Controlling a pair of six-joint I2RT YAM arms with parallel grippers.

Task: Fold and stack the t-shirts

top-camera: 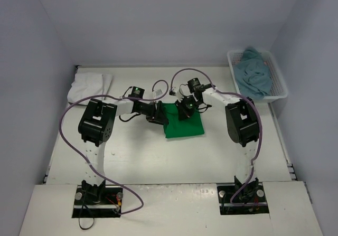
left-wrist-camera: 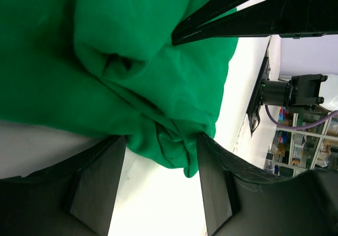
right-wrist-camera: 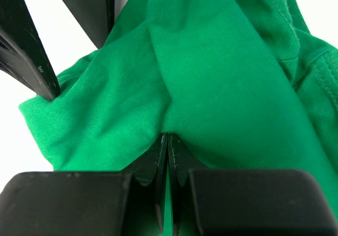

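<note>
White table (top-camera: 137, 157) | green t-shirt (top-camera: 185, 126) bunched, axis unclear | left end effector (left-wrist-camera: 161, 141) spread | right end effector (right-wrist-camera: 167, 140) pinches it

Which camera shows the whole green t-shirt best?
The top camera: only there can you see almost all of the green t-shirt. The left wrist camera sees just a bunched corner between the open left fingers; the right wrist camera sees one fold pinched in the shut right fingers.

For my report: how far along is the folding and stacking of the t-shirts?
Done: the white cloth t-shirt is folded, far left. In hand: the bright green cloth t-shirt lies folded at the centre, the right gripper shut on it, the left gripper open at its edge. Remaining: the teal-blue cloth t-shirt in the white plastic lattice basket.
</note>
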